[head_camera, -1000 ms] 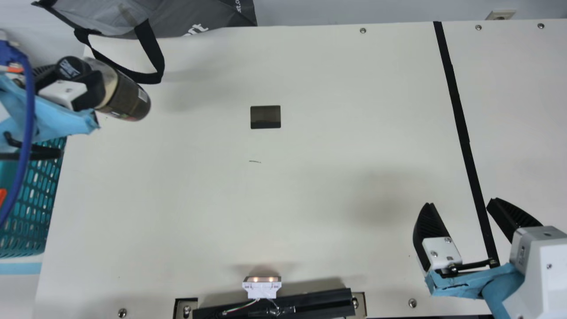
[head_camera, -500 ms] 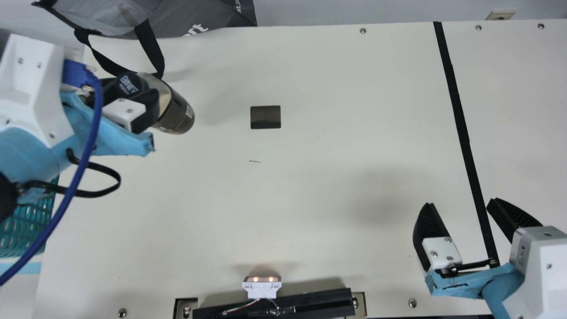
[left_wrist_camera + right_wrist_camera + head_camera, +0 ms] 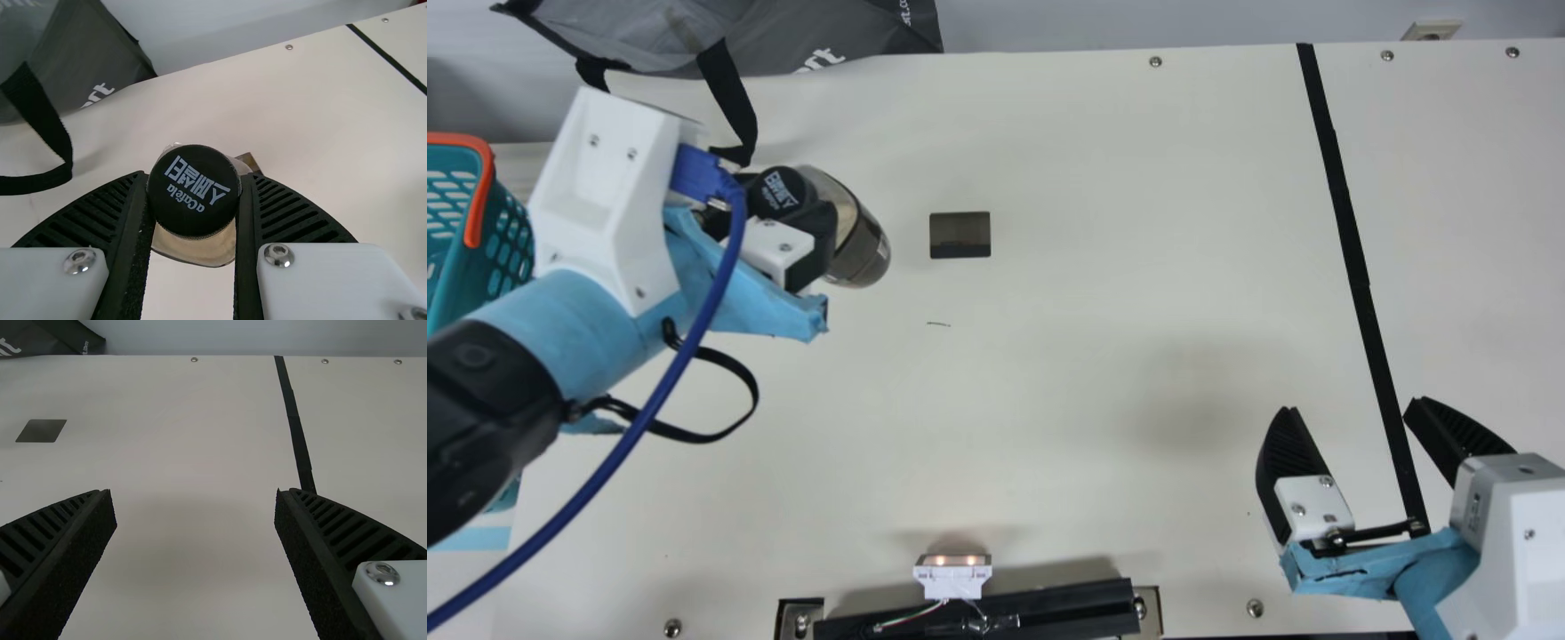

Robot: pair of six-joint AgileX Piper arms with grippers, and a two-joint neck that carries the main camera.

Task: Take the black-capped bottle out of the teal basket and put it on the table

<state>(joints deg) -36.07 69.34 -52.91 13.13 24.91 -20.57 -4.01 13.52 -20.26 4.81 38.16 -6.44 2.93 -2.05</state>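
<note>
In the main view my left gripper (image 3: 796, 213) is shut on the black-capped bottle (image 3: 861, 249), which hangs tilted over the table's left part. From the left wrist view, the bottle's black cap (image 3: 193, 191) sits between the two ribbed fingers of my left gripper (image 3: 193, 193), touching both. The teal basket (image 3: 480, 258) with its orange handle stands at the main view's left edge, partly behind my left arm. My right gripper (image 3: 1352, 409) stands open at the lower right of the main view; its fingers are also wide apart in the right wrist view, my right gripper (image 3: 195, 493) holding nothing.
A grey bag (image 3: 827, 31) with a black strap (image 3: 727, 98) lies at the back left, the strap close to the bottle. A small dark rectangle (image 3: 960, 236) is on the table (image 3: 1085, 311). Black tape (image 3: 1347, 231) runs down its right part.
My left arm has moved right and somewhat toward the table's front with the bottle, away from the basket, which shows more of its handle. The right arm has kept still.
</note>
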